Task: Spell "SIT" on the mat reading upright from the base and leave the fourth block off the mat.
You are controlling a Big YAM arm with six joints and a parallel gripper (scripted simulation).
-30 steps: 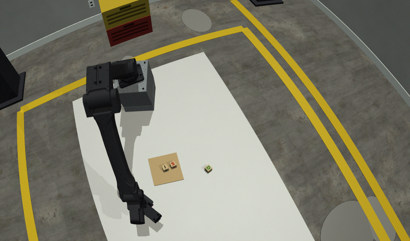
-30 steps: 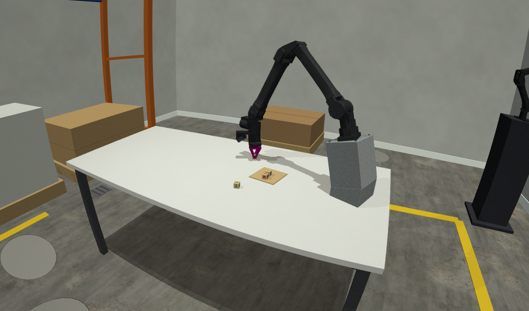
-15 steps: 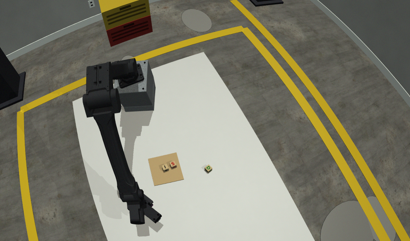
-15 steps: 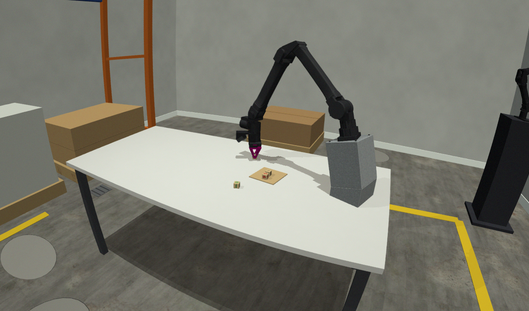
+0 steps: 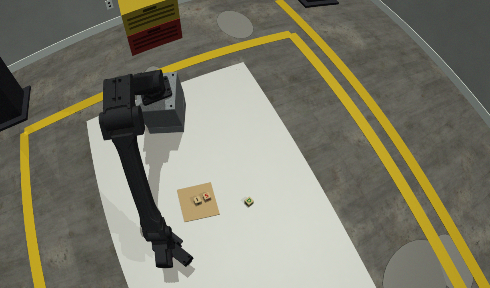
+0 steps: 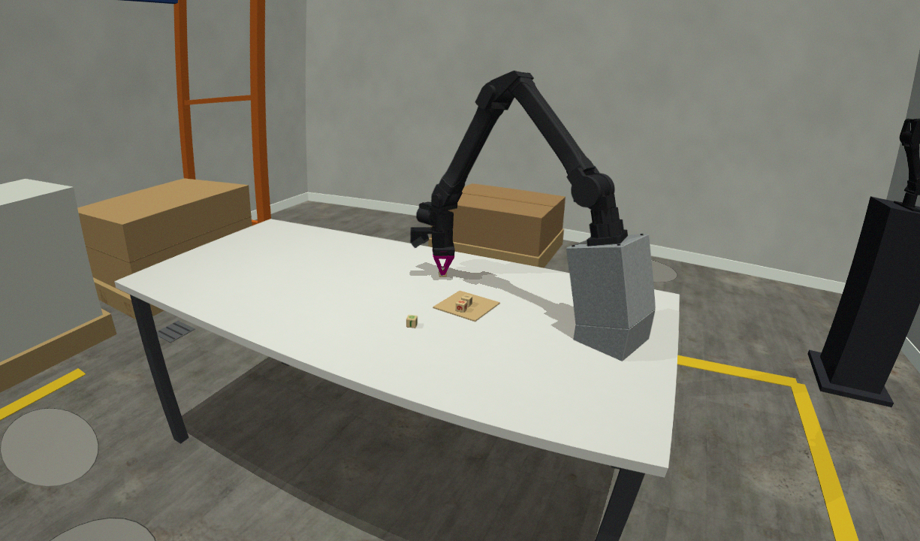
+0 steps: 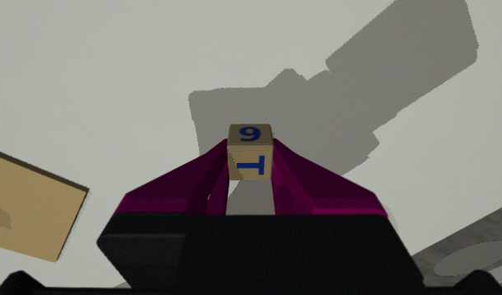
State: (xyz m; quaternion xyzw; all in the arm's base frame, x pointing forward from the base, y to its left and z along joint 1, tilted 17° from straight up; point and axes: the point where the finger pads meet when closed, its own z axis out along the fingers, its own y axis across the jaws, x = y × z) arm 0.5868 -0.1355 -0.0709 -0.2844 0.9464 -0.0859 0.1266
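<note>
The black parallel gripper with magenta fingers is clamped on the small wooden T block [image 7: 251, 157] at the wrist view's centre (a blue 6 on its far face), on the white table [image 7: 70, 82]; the tan square mat [image 7: 25, 213] lies lower left

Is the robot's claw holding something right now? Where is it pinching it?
Yes. The claw is shut on the T block, its purple fingers pressed against the block's two opposite side faces, with the blue T face toward the wrist camera.
</note>
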